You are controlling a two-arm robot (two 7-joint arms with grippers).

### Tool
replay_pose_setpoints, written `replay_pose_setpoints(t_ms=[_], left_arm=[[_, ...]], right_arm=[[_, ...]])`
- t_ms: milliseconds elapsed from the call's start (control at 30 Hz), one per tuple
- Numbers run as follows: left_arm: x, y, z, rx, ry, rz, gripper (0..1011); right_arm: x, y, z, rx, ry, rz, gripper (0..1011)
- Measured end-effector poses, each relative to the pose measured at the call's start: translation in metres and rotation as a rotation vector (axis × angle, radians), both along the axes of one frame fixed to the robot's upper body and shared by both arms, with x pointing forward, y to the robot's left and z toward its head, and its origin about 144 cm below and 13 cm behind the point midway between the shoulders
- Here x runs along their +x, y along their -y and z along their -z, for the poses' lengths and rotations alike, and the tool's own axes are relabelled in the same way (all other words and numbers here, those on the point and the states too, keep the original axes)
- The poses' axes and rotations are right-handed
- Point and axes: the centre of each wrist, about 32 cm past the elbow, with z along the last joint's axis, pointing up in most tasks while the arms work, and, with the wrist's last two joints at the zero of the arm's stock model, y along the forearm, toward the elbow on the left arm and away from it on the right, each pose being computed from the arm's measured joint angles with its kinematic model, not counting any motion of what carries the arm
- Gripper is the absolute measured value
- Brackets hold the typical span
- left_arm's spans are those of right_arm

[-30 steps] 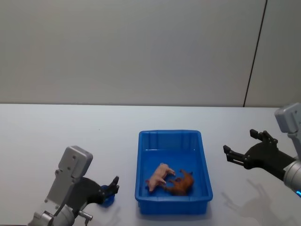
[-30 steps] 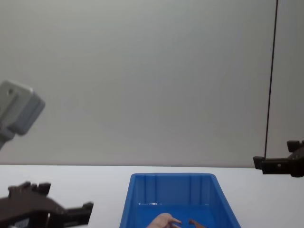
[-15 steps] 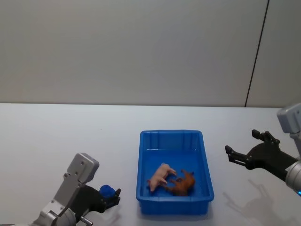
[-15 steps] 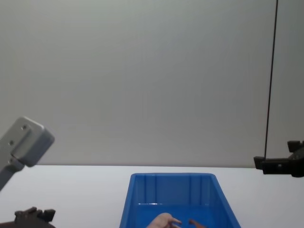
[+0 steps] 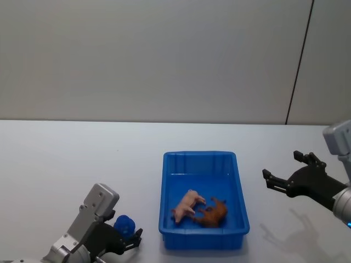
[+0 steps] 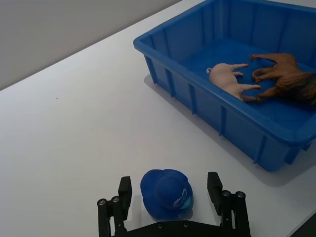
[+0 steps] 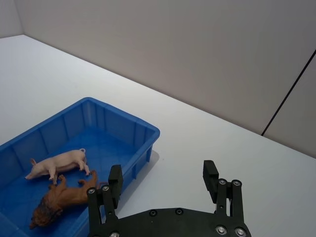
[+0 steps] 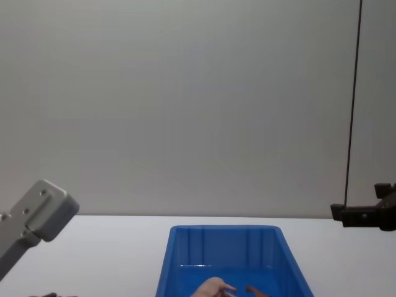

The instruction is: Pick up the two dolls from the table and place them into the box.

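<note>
A bright blue rectangular plastic bin (image 5: 204,200) with a thick rim and ribbed inner walls sits on the plain white flat tabletop (image 5: 66,159), a little right of the middle in the head view. Two small toy animal figures lie on its floor: a peach-pink pig (image 5: 186,205) on its side and a brown lion (image 5: 211,213) with a darker mane just beside it, their legs pointing toward each other and nearly touching (the left wrist view (image 6: 228,79) shows both clearly, the lion (image 6: 289,76) farther along the bin (image 6: 197,98)). In the right wrist view the pig (image 7: 57,165) lies next to the lion (image 7: 61,198), close to one long wall of the bin (image 7: 143,132).

The left gripper (image 5: 127,241) is low over the tabletop, near the bin's left front corner. Its fingers (image 6: 124,195) are spread wide, one on each side of a small dark blue rounded toy with a brim, like a little hat (image 6: 167,193); the toy rests on the table between them and neither finger touches it. In the head view this blue piece (image 5: 124,225) lies just off the gripper's tip.

The right gripper (image 5: 282,172) hangs in the air to the right of the bin, well apart from it, its black fingers (image 7: 115,183) wide apart and holding nothing. In the chest view it (image 8: 346,213) enters at the right edge.
</note>
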Motion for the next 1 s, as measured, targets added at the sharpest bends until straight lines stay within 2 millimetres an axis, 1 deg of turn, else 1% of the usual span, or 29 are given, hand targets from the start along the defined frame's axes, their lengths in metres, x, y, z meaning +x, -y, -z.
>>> replay_pose_setpoints(t_ms=[67,200,233,267,333,367,433,467,700,767,900,1000], left_arm=[[0.001,0.0,0.001,-0.002,-0.004,0.005,928],[0.004,-0.002,0.004,-0.003,-0.014,0.013,863],[0.004,-0.002,0.005,-0.003,-0.015,0.015,813],[0.005,-0.003,0.005,-0.003,-0.016,0.016,794],[0.006,-0.003,0.007,-0.003,-0.022,0.021,717],[0.006,-0.003,0.007,-0.003,-0.022,0.021,717],[0.007,-0.004,0.007,-0.004,-0.025,0.024,644],[0.007,-0.004,0.008,-0.003,-0.026,0.026,588],[0.01,-0.004,0.007,0.0,-0.026,0.036,522],[0.01,-0.004,0.006,0.002,-0.024,0.037,517],[0.013,-0.002,0.001,0.005,-0.005,0.045,487],[0.016,0.0,-0.008,0.009,0.028,0.054,464]], right_arm=[[0.0,0.0,0.0,0.0,0.0,0.0,1001],[0.0,0.0,0.0,0.0,0.0,0.0,1001],[0.0,0.0,0.0,0.0,0.0,0.0,1001],[0.0,0.0,0.0,0.0,0.0,0.0,1001],[0.0,0.0,0.0,0.0,0.0,0.0,1001],[0.0,0.0,0.0,0.0,0.0,0.0,1001],[0.0,0.0,0.0,0.0,0.0,0.0,1001],[0.0,0.0,0.0,0.0,0.0,0.0,1001],[0.0,0.0,0.0,0.0,0.0,0.0,1001],[0.0,0.0,0.0,0.0,0.0,0.0,1001],[0.0,0.0,0.0,0.0,0.0,0.0,1001],[0.0,0.0,0.0,0.0,0.0,0.0,1001]])
